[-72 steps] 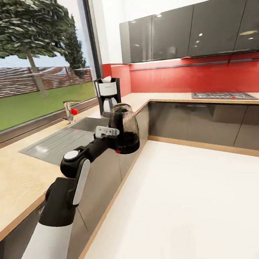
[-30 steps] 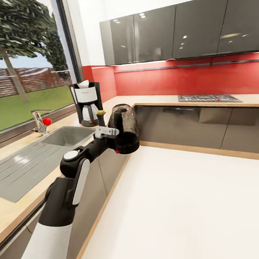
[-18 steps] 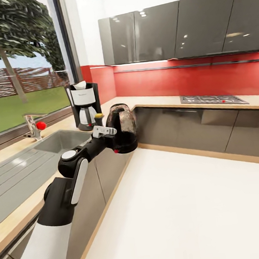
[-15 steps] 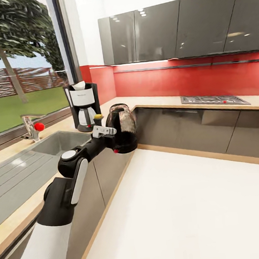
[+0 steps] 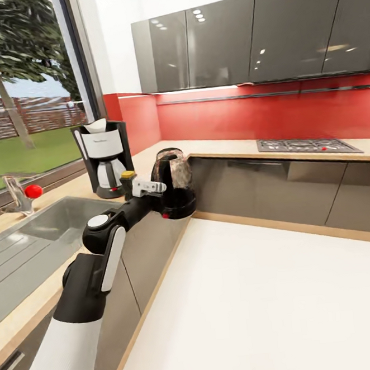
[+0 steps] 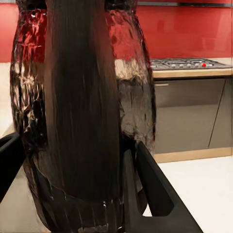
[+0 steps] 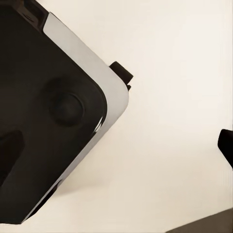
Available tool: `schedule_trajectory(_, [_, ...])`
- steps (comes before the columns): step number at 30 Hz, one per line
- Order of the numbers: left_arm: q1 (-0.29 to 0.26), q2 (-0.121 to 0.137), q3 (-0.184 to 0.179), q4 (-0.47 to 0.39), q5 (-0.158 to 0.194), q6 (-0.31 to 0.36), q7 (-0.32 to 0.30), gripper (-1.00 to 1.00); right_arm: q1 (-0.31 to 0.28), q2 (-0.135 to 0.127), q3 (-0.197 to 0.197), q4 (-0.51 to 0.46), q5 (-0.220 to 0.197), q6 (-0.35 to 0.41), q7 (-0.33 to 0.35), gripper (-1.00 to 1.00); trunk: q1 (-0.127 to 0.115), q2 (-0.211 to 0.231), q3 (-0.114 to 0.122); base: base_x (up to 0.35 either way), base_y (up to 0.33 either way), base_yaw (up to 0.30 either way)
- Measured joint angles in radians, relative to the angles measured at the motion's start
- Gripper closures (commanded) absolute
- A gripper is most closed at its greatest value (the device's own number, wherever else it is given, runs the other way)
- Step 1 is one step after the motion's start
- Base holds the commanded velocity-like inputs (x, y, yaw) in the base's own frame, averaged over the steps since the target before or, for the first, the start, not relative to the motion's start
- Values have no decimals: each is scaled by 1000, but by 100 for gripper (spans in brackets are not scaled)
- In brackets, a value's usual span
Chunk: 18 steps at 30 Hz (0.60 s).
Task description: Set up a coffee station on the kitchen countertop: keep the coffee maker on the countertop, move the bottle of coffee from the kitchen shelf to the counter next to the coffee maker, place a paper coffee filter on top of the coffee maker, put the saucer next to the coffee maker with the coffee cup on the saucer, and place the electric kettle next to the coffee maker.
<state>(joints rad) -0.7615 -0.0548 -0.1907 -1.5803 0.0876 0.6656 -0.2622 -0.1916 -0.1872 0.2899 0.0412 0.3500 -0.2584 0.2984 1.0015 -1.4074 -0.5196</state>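
Left pincer (image 5: 162, 191) with kettle (image 5: 173, 181), coffee maker (image 5: 104, 158) nearer.

Bright, even daylight from the tall glass window (image 5: 20, 98) — ceiling spots glare on glossy grey wall cabinets (image 5: 251, 39); wrist views smeared.

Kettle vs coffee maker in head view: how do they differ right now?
The electric kettle is carried in the left gripper, off the countertop; the coffee maker stands on it by the window. The kettle is dark, rounded and mottled; the coffee maker is boxy, black with a white panel, and has a paper filter on top. Both are upright.
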Motion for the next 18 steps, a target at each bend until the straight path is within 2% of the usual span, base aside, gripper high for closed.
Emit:
schedule_trajectory(13, [0,0,1,0,1,0,0,100,0,1,0,0,0,0,0,-100,0,0,0,295,-166,-255])
schedule_trajectory(18, [0,0,1,0,1,0,0,100,0,1,0,0,0,0,0,-100,0,0,0,294,-168,-172])
